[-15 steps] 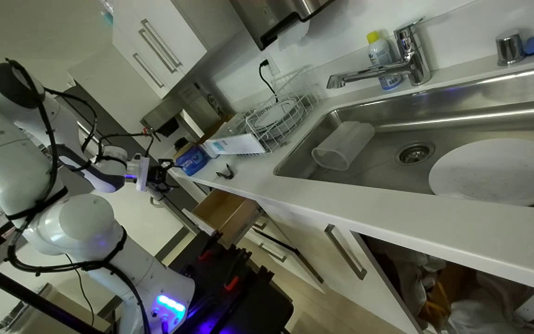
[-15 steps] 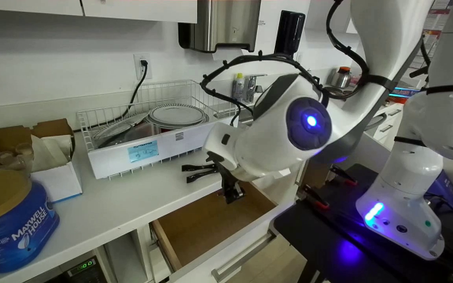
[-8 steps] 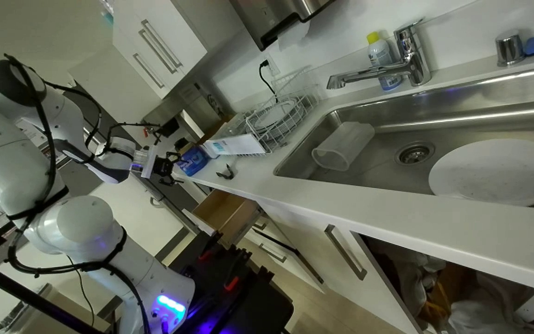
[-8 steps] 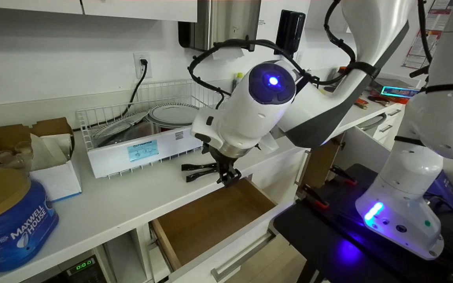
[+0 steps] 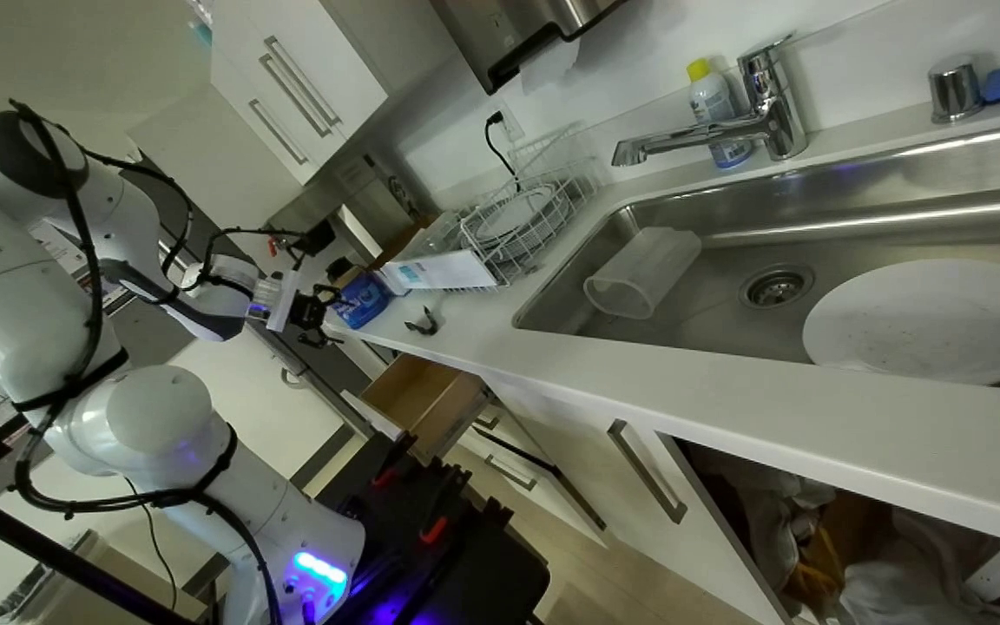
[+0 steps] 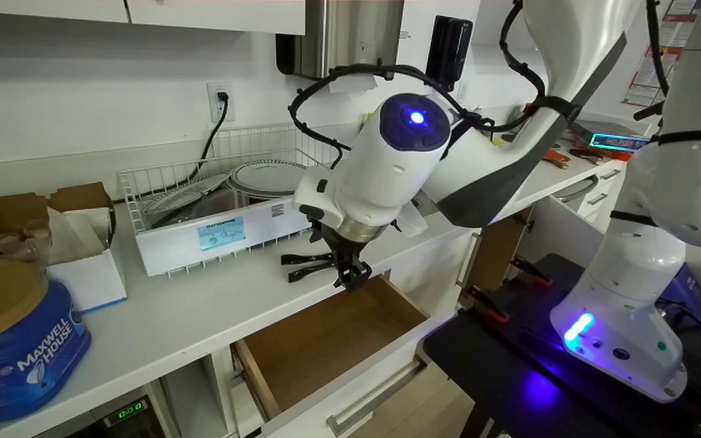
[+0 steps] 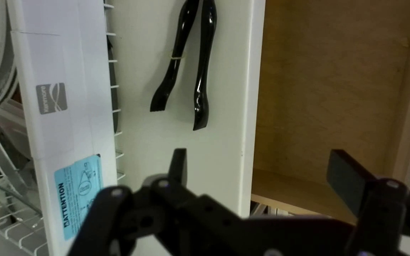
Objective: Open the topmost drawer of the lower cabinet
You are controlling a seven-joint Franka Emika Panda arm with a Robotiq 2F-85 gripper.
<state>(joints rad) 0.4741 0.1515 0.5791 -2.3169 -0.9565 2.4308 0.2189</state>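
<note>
The topmost drawer (image 6: 332,340) of the lower cabinet (image 5: 543,499) stands pulled out, with its bare wood-brown inside showing. It also shows in the exterior view (image 5: 413,395) and in the wrist view (image 7: 333,89). Its slim bar handle (image 6: 378,398) is on the white front, apart from my gripper. My gripper (image 7: 258,153) is open, with a wide gap and nothing between the fingers. In both exterior views the gripper (image 6: 353,280) (image 5: 331,317) hangs above the drawer near the counter's front edge. In the wrist view the edge runs between its fingers.
Black tongs (image 7: 201,71) lie on the white counter (image 6: 204,322) close by the gripper. A dish rack (image 6: 235,234) stands behind, with a blue coffee can (image 6: 22,359) and an open box (image 6: 83,255) beside it. A black stand (image 6: 478,365) is near the drawer front.
Over the last second my gripper has shifted slightly toward the counter, and the wrist has turned. In the last half second it has barely moved. The drawer has stayed pulled out.
</note>
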